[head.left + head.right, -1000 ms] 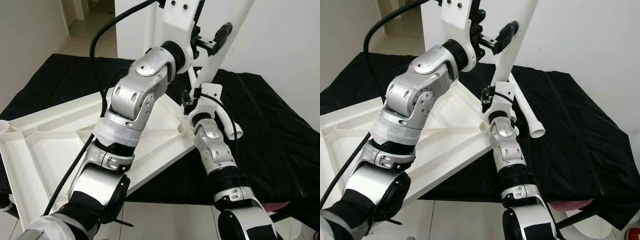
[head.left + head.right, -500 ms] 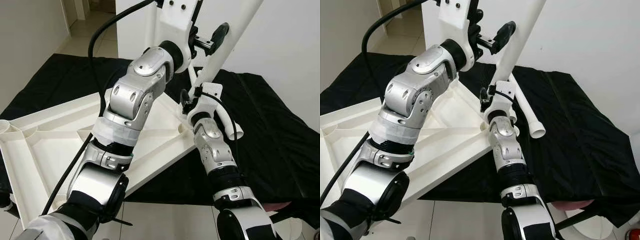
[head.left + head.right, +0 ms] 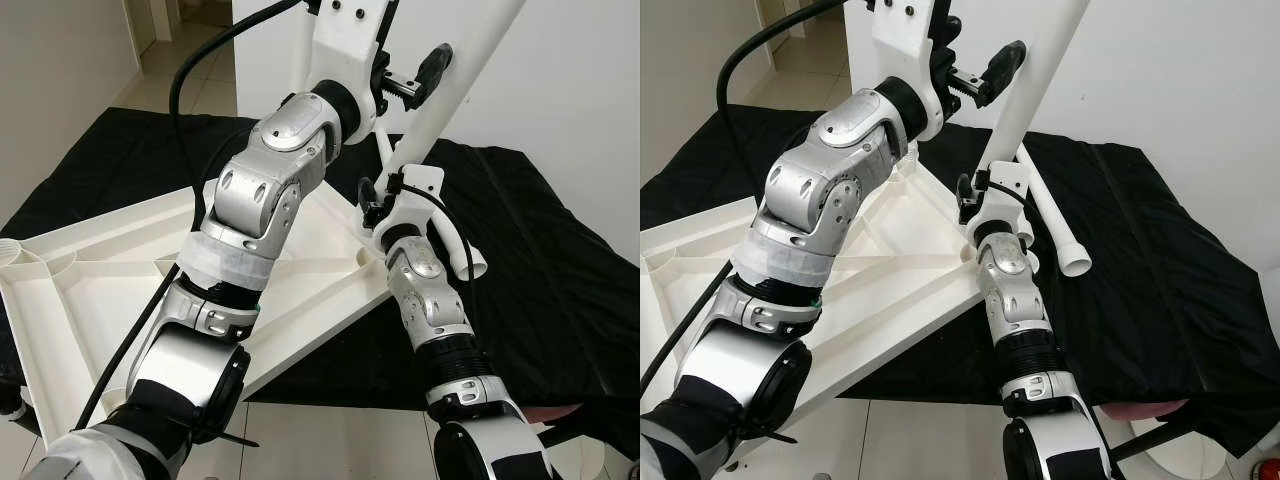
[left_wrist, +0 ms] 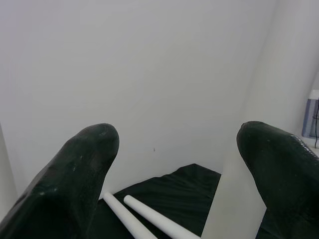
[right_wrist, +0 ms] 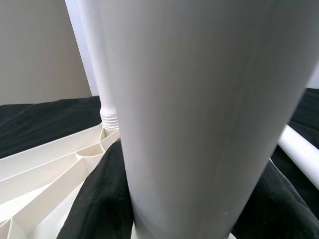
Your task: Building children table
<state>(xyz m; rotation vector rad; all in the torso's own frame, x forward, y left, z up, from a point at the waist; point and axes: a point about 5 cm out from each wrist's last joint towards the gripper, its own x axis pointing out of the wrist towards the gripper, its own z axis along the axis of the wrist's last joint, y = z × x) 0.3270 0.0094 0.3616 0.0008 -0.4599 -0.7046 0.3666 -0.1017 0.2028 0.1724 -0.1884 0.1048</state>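
The white table top [image 3: 90, 280] lies upside down on a black cloth [image 3: 540, 250], ribs facing up. A white table leg [image 3: 455, 90] stands tilted at its near corner [image 3: 365, 258]. My right gripper [image 3: 400, 190] is shut on the foot of this leg just above the corner; the leg [image 5: 199, 109] is seen close up in the right wrist view. My left gripper [image 4: 177, 149] is raised high beside the leg's upper part and is open, one black finger [image 3: 437, 60] lying against the leg. Another leg [image 5: 94, 50] stands with its threaded end in a socket.
Two loose white legs [image 4: 149, 221] lie on the cloth behind the table top, one with its open end [image 3: 470, 268] near my right arm. A white wall [image 3: 560, 90] rises behind. Tiled floor [image 3: 320, 440] shows in front of the cloth.
My left arm has barely moved, so its finger sits at about the same height on the leg. The right gripper keeps its hold at the corner.
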